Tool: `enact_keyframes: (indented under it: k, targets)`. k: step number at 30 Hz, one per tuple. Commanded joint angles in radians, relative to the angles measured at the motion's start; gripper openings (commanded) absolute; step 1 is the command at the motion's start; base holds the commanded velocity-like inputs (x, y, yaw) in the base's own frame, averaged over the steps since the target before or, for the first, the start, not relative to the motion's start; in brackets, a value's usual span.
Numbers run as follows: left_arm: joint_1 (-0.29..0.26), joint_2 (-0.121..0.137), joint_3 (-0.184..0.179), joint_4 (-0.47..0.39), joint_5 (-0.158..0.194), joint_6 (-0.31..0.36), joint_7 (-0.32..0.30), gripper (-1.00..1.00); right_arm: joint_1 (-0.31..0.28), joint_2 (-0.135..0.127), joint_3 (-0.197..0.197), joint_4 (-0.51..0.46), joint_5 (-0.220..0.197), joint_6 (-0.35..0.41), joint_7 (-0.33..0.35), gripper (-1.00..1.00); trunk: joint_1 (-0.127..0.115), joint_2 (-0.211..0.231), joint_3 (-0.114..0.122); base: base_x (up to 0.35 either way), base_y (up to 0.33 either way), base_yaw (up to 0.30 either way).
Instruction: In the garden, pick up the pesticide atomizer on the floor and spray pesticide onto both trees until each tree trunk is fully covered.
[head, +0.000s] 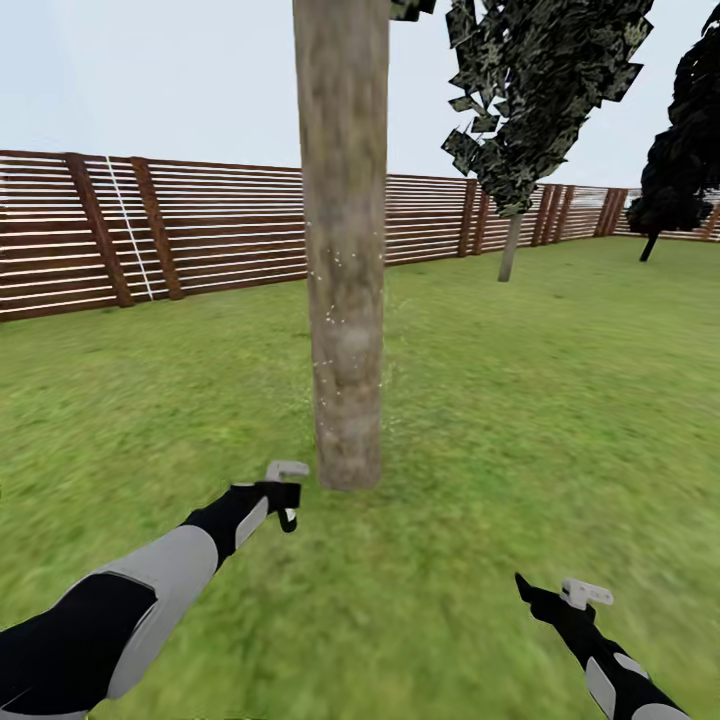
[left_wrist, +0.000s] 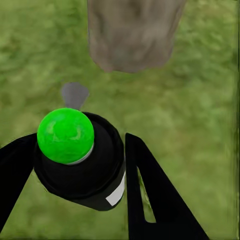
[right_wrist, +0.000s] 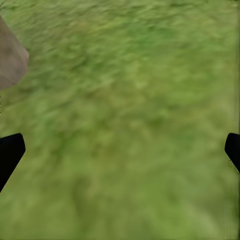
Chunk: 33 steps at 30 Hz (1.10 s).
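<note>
Left gripper (left_wrist: 82, 170) clamps the pesticide atomizer (left_wrist: 75, 155), nozzle facing the upright tree trunk (head: 343, 250) base just ahead; right gripper (right_wrist: 120, 150) wide, empty.

Rough mottled bark on the tree trunk (head: 343, 250); slatted brown wooden fence (head: 200, 225); matt grass (head: 520, 400).

dark tree (head: 540, 90) far R by fence | 2nd dark tree (head: 690, 140) R edge | pale sky (head: 150, 70)

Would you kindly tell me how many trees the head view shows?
3: the near tree trunk at centre, a dark-leaved tree behind it, another dark tree at the far edge.
</note>
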Motion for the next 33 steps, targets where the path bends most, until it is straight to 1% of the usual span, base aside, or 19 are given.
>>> enact_keyframes:
  k: [1,11,13,16,20,26,29,30,33]
  targets:
    - [0.001,-0.001,0.0,0.0,-0.001,0.0,0.0,-1.0,0.0,0.001,0.0,0.0,0.0,0.0,0.0,1.0,0.0,0.0,0.0,0.014,-0.325,0.237]
    - [0.001,-0.003,0.0,0.0,0.0,0.0,0.0,-1.0,0.0,0.001,0.001,0.001,0.0,0.0,0.0,1.0,0.0,0.0,0.0,0.001,-0.325,0.253]
    - [0.001,-0.003,0.0,0.0,0.0,0.0,0.0,-1.0,0.0,0.001,0.001,0.001,0.0,0.0,0.0,1.0,0.0,0.0,0.0,0.0,-0.111,0.255]
    - [0.001,-0.014,0.0,0.0,0.0,0.0,0.0,-1.0,0.0,0.001,0.001,0.001,0.0,0.0,0.0,1.0,0.0,0.0,0.0,0.047,-0.186,0.254]
    - [0.001,-0.015,0.0,0.0,0.0,0.0,0.0,-1.0,0.0,0.001,0.001,0.001,0.0,0.0,0.0,1.0,0.0,0.0,0.0,0.101,-0.282,0.24]
    - [0.001,-0.016,0.0,0.0,0.0,0.0,0.0,-1.0,0.0,0.001,0.001,0.001,0.0,0.0,0.0,1.0,0.0,0.0,0.0,0.129,-0.296,0.029]
    - [0.001,-0.017,-0.002,0.0,0.0,0.0,0.0,-1.0,0.0,0.0,0.001,0.001,0.0,0.0,0.0,1.0,0.0,0.0,0.0,0.029,-0.32,-0.206]
    - [0.001,-0.021,-0.002,0.0,0.0,0.0,0.0,-1.0,0.0,0.001,0.001,0.001,0.0,0.0,0.0,1.0,0.0,0.0,0.0,0.002,-0.322,-0.192]
    - [0.001,-0.024,-0.002,0.0,0.0,0.0,0.0,-1.0,0.0,0.001,0.001,0.001,0.0,0.0,0.0,1.0,0.0,0.0,0.0,0.001,-0.322,-0.074]
